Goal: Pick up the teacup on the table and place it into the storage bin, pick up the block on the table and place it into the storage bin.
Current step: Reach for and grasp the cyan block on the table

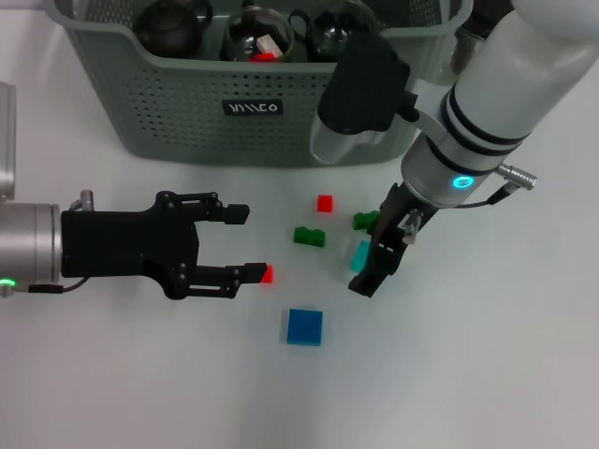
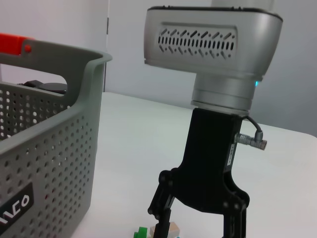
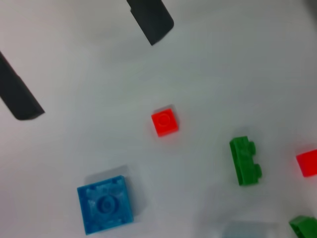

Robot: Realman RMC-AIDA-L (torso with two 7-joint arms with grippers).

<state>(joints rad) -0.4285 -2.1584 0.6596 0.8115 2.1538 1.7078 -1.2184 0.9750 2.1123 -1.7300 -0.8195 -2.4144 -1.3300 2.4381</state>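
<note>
The black left gripper point(image 1: 251, 243) is held low over the white table point(image 1: 140, 374), its jaws spread with nothing between them. A small red square block point(image 1: 268, 274) is seen just beyond the tip of one finger; whether it is touched cannot be told. The black right gripper point(image 1: 386, 251) is lowered among the blocks, fingers parted around a teal block point(image 1: 359, 255); contact appears likely but is unclear. A green brick point(image 1: 309, 237) lies between the two grippers, and a flat blue square plate point(image 1: 304, 326) is nearer the robot. The large grey-green perforated plastic storage bin point(image 1: 187, 112) stands beyond both grippers, with dark teapots point(image 1: 173, 26) inside.
</note>
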